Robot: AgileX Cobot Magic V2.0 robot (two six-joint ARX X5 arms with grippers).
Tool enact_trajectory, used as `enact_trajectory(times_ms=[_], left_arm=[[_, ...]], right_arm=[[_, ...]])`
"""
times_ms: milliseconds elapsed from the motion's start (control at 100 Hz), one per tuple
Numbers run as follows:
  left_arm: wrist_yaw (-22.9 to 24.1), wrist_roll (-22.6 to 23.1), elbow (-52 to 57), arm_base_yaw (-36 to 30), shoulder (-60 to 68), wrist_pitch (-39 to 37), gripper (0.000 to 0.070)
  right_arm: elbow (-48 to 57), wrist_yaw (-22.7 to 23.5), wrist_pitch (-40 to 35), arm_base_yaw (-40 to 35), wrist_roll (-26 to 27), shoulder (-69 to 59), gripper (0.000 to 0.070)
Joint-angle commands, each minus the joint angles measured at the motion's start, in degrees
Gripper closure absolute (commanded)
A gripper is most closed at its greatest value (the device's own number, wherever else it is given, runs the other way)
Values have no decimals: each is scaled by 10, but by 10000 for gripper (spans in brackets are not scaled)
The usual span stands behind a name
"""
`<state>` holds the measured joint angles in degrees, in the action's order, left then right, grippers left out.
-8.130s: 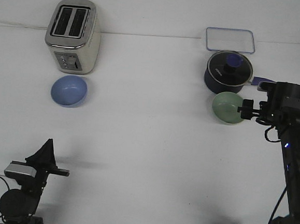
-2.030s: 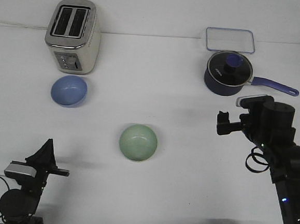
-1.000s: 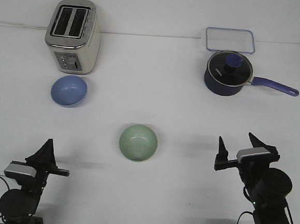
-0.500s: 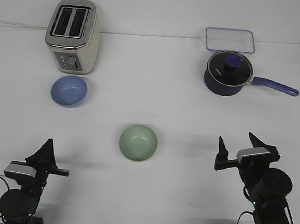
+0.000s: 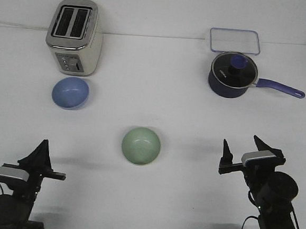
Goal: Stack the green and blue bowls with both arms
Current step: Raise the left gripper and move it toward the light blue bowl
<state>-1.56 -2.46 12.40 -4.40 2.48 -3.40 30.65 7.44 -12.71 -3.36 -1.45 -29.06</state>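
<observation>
The pale green bowl stands upright on the white table, near the middle. The light blue bowl stands upright at the left, just in front of the toaster. My left gripper is well above the table at the front left, well short of the blue bowl. Its fingers show as one pointed shape, shut and empty. My right gripper is at the front right, to the right of the green bowl. Its two pointed fingers stand apart, open and empty.
A silver toaster stands at the back left. A dark blue lidded saucepan with its long handle pointing right stands at the back right. A clear rectangular lid lies behind it.
My left gripper has risen a little. The right arm and both bowls have not moved in the last second.
</observation>
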Motion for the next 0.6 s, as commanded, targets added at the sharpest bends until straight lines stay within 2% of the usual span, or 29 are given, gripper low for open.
enact_trajectory(times_ms=[0, 380, 590], left_arm=[[2, 2, 48, 0, 20, 28, 689], [2, 3, 365, 0, 286, 275, 689], [2, 5, 501, 0, 449, 414, 689]], right_arm=[[1, 0, 7, -1, 6, -2, 62], [1, 0, 7, -1, 6, -2, 62], [1, 0, 7, -1, 6, -2, 62]])
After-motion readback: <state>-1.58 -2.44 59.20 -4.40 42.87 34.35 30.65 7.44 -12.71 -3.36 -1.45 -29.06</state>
